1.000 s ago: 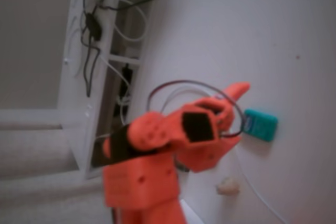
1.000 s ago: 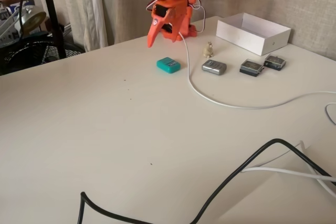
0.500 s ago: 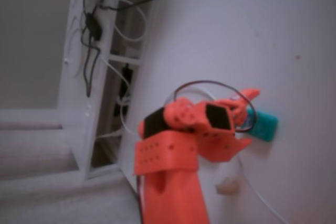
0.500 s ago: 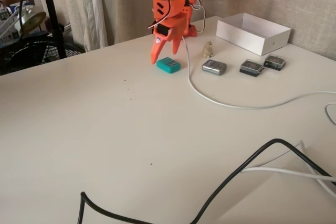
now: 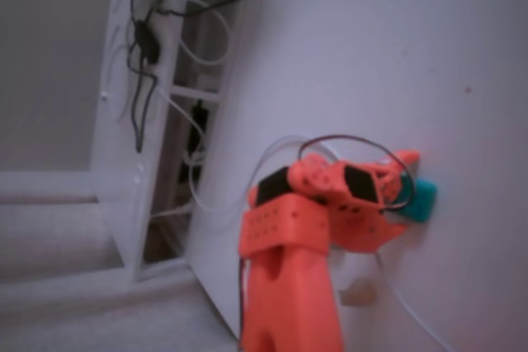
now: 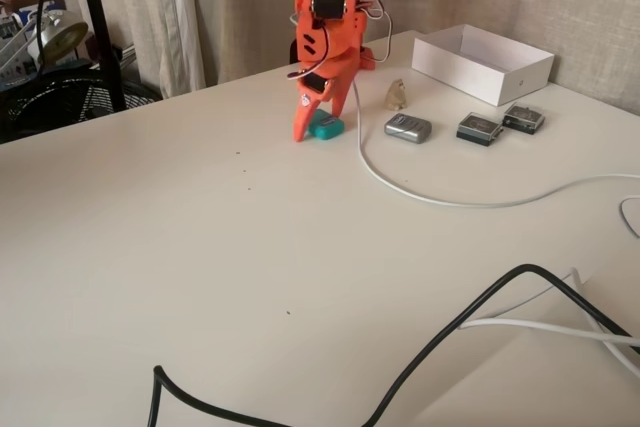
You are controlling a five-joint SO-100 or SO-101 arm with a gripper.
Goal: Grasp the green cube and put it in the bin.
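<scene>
Upper centre of a fixed view: gripper (image 6: 312, 127) is down on the green cube (image 6: 328, 128), fingers apart, straddling it on the desk (image 6: 200, 247). We should seat low, centre, then close. Bin (image 6: 480, 62) sits farther back, upper right.

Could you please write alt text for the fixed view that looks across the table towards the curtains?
An orange gripper reaches down to a green cube on a white table. A white bin sits at the right, with three small square pads in front and cables across the table.
</scene>
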